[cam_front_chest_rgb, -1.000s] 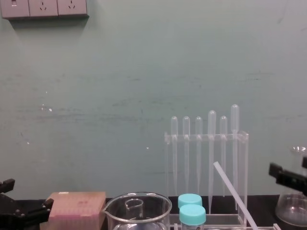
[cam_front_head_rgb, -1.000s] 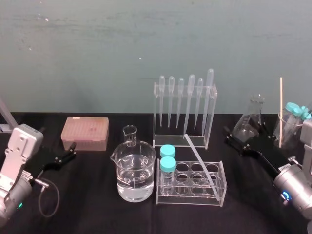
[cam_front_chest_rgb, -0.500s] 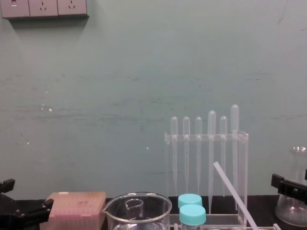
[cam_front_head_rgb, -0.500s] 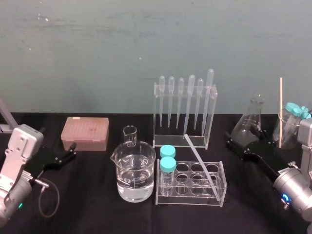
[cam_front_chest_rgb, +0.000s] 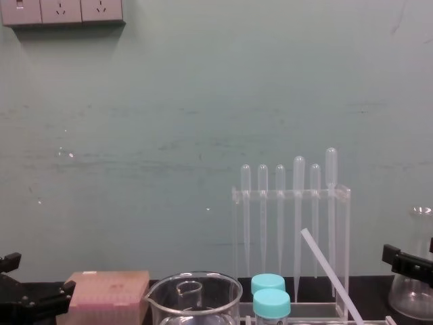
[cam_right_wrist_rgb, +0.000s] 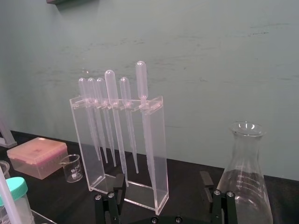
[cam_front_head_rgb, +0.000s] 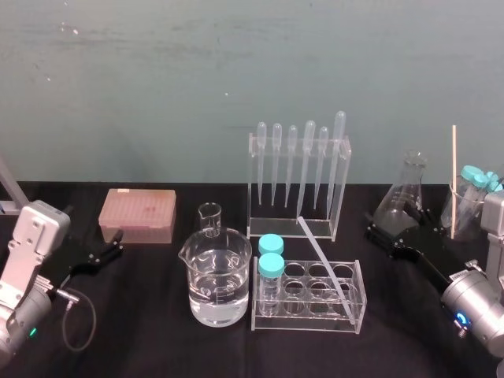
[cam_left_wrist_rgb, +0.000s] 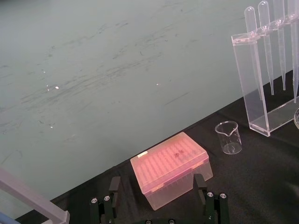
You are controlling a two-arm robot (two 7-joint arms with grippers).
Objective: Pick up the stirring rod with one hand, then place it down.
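- Head view puts the right claw point(cam_front_head_rgb: 382, 230) low over the black table point(cam_front_head_rgb: 157, 346), just in front of the conical flask point(cam_front_head_rgb: 405, 193). In the right wrist view its two fingers point(cam_right_wrist_rgb: 110, 198) stand wide apart with nothing between them.
- To that claw's left, near but clear of it, is the stirring rod point(cam_front_head_rgb: 323, 260). It is not lying flat. It leans in the clear test-tube rack point(cam_front_head_rgb: 356, 311).
- Its long axis is tilted. The lower end sits in a well on the side of the rack nearest the claw, and the upper end rises up and away to the claw's left, toward the pipette stand point(cam_front_head_rgb: 337, 230).
- My reading is that the free upper stretch is the part to grip, with the fingers set across the slant.
- Farther left past the rod are two blue-capped tubes point(cam_front_head_rgb: 271, 264) and then the beaker point(cam_front_head_rgb: 216, 276) of water.
- Farthest off, well beyond the beaker, the left claw point(cam_front_head_rgb: 116, 242) is parked beside the pink box point(cam_front_head_rgb: 138, 214), also spread wide and empty. The right arm is plainly the nearer one.
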